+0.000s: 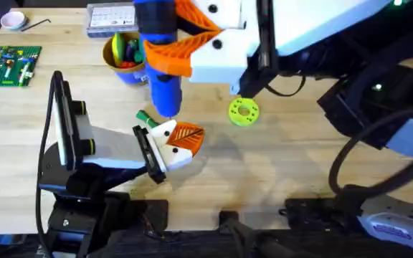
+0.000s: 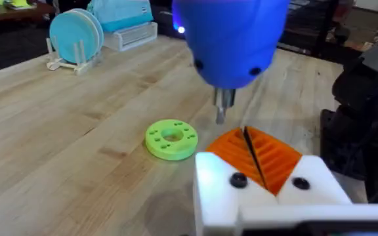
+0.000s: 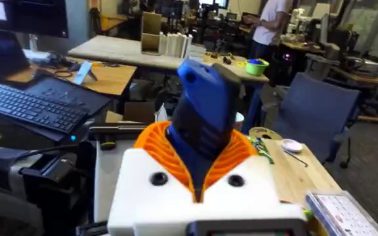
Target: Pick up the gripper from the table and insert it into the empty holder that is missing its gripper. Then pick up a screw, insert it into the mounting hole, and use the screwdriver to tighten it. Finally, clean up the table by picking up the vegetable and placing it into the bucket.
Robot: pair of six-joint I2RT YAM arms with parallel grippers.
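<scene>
Screwdriver (image 1: pixel 160 57) hangs over the desk (image 1: pixel 292 165), tip just above the orange gripper (image 1: pixel 187 135). Holed disc (image 1: pixel 243 111) lies to the right, bucket (image 1: pixel 122 54) behind; vegetable (image 1: pixel 145 117) seemingly beside the tip.

The screwdriver (image 1: pixel 160 54) hangs upright in the right gripper (image 1: pixel 185 43), its tip just above the left gripper (image 1: pixel 178 143) — that gap is tight. The lime disc (image 1: pixel 244 111) lies just beside them. The bucket (image 1: pixel 122 54) stands behind the screwdriver. Bare worktop (image 1: pixel 278 172) lies open toward the right — nothing stands on it.
</scene>
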